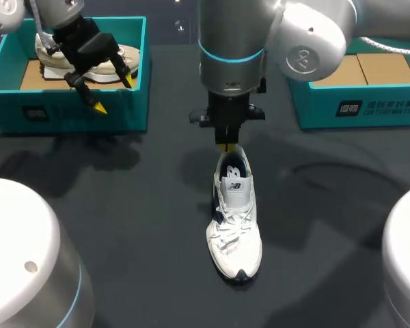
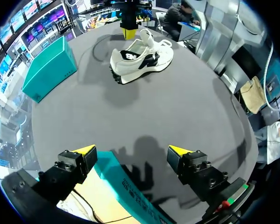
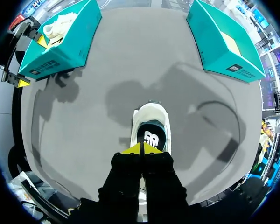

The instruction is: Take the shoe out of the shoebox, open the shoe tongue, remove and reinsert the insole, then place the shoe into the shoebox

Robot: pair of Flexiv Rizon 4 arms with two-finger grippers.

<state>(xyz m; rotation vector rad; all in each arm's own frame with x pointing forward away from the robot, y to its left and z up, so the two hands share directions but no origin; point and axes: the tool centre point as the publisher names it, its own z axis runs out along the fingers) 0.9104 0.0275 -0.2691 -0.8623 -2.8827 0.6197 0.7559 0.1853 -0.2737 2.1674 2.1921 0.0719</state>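
Head view, shoe: the white shoe stands upright mid-table, between the left shoebox and the right shoebox, toe toward our base.
Head view, right tool: our right tool sits at the heel with its tips drawn narrow together. They do not pinch the collar.
Head view, left tool: our left tool hangs wide over the left shoebox's front wall, holding nothing. A second shoe lies inside.
Left wrist view: the shoe is well ahead of the spread fingers, with the box rim under them.
Right wrist view: the insole is just ahead of the closed tips.
Handling: we judge the shoe light, with a soft upper, a stiffer sole and a floppy tongue. We would steady it at the heel collar and lift the tongue by its tip. The insole is probably thin and bendy, so we would pinch it at its heel edge.
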